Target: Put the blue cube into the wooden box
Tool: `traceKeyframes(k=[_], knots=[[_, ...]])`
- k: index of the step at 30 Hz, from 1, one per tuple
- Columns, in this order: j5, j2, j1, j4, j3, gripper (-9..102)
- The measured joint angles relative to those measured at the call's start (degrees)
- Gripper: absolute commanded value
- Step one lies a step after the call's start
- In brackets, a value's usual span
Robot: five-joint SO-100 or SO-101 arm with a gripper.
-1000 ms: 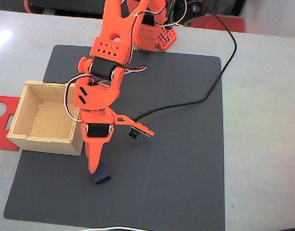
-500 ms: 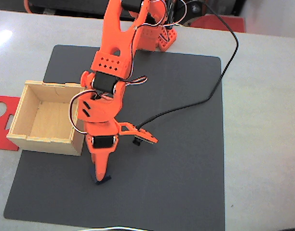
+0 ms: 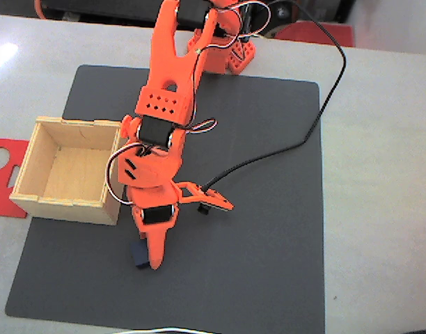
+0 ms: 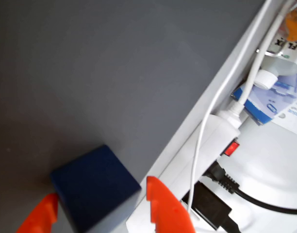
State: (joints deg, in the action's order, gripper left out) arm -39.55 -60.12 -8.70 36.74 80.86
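Low in the frame of the fixed view, on the dark mat (image 3: 255, 209) covering the worktop (image 3: 380, 174), the blue cube (image 3: 138, 253) sits between the spread orange fingers (image 4: 163, 206) of the end effector (image 3: 149, 259), which is open and not yet clamping it; the wooden box (image 3: 60, 202) stands at the left, near but apart. Small, rigid and matte, the cube looks light and unlikely to slip, so squeezing two opposite flat faces squarely should hold it.
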Motion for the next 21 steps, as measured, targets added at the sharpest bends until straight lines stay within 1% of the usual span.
traceKeyframes(k=[3, 6, 12, 17, 21], knots=[[-0.18, 0.00, 0.53, 0.00, -0.44, 18], [-0.70, 0.09, 0.97, 0.00, -0.70, 10], [-0.79, 0.00, 1.32, -0.26, -1.76, 1], [-0.79, 0.00, 1.32, 0.53, -1.93, 0], [-0.79, -1.49, 1.76, 4.13, -1.93, 0]])
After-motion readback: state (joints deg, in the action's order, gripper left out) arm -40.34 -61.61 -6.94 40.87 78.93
